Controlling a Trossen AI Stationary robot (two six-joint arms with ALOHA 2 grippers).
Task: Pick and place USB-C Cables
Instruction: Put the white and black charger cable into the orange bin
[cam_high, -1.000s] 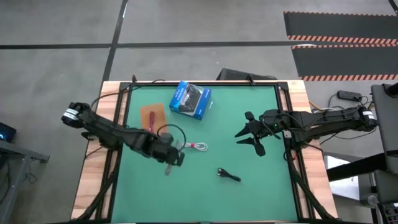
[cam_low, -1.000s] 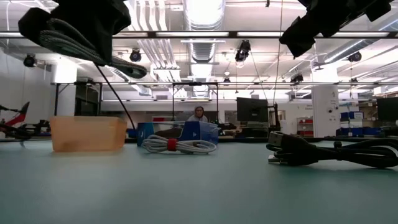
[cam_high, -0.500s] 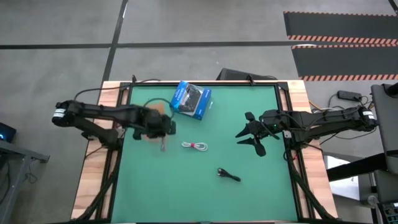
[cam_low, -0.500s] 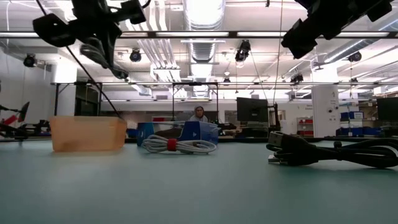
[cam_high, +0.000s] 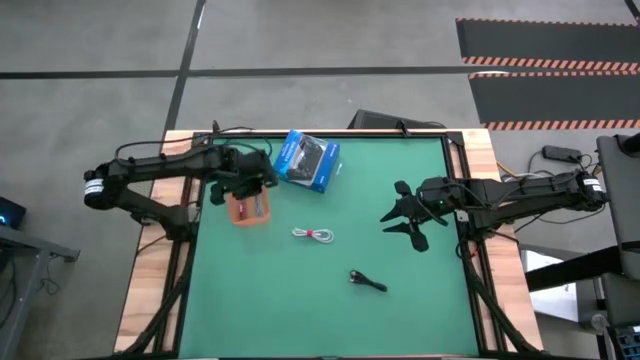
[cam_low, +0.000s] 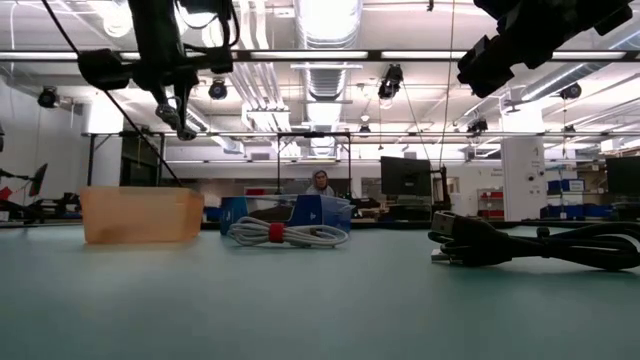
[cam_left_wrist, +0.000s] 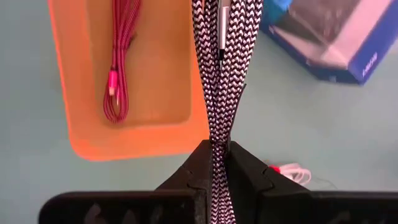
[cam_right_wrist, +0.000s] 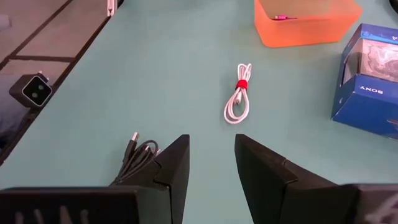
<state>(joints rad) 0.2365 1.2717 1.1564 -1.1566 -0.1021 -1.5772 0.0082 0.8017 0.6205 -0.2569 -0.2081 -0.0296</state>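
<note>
Nearest the front edge of the green desk (cam_high: 420, 290), at about five o'clock from its middle, lay the black cable (cam_high: 368, 282), loose and untouched. A little farther in, close to the middle, the white cable (cam_high: 314, 235) with its red tie sat coiled by itself. Over at three o'clock the right tool (cam_high: 404, 222) hung above the mat with its fingers apart and nothing between them, waiting. Farther back, at about ten o'clock, the left tool (cam_left_wrist: 219, 163) was clamped tight on the grey braided cable (cam_left_wrist: 219, 81), which dangled in a doubled bundle over the near rim of the orange tray (cam_left_wrist: 74, 134). The dark red cable (cam_left_wrist: 117, 68) already rested inside that tray, and the blue box (cam_high: 308, 161) stood just beside it at twelve o'clock. My worry was the drop: the braid hung over the tray's edge rather than its middle, so a release there could have left the cord draped across the wall or slid out onto the mat. Its stiff loops might also have sprung open and knocked the blue box.
</note>
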